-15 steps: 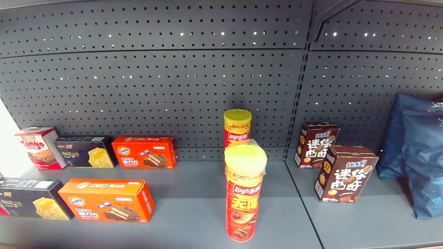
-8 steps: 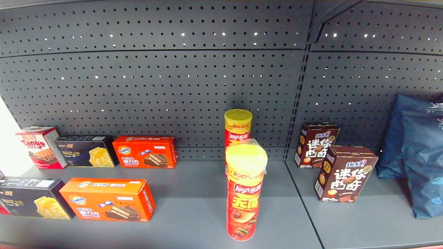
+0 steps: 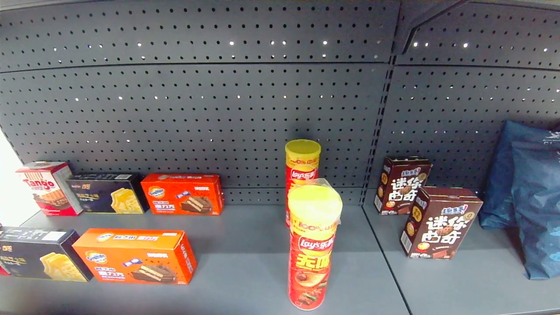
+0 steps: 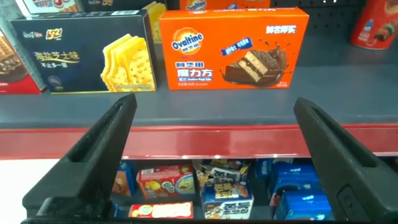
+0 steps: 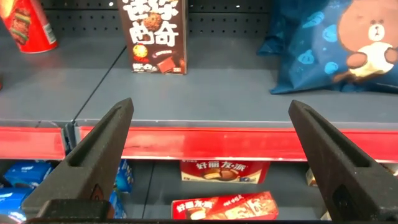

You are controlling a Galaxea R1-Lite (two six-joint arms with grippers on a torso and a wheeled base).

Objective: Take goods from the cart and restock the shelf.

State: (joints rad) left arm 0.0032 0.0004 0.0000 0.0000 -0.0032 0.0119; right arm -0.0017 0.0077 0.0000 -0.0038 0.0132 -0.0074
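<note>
The grey shelf (image 3: pixel 245 267) carries goods. At its front stands a red chip can with a yellow lid (image 3: pixel 311 249), with a second can (image 3: pixel 302 164) behind it. Orange cake boxes (image 3: pixel 135 256), black cracker boxes (image 3: pixel 41 260) and a red-and-white wafer box (image 3: pixel 46 188) lie to the left. Brown cookie boxes (image 3: pixel 439 223) and blue bags (image 3: pixel 531 201) stand to the right. My left gripper (image 4: pixel 214 106) is open and empty before the shelf's red edge, facing an orange cake box (image 4: pixel 233 46). My right gripper (image 5: pixel 210 104) is open and empty, facing a brown cookie box (image 5: pixel 155 34).
A perforated back panel (image 3: pixel 197 109) closes the shelf behind the goods. Bare shelf lies between the cake boxes and the cans. Below the red shelf edge (image 4: pixel 211 140), a lower shelf holds more packaged goods (image 4: pixel 224 193). A blue bag (image 5: pixel 336 46) lies right of the cookie box.
The whole head view has shifted slightly, so the camera moved. Nothing on the shelf has changed place.
</note>
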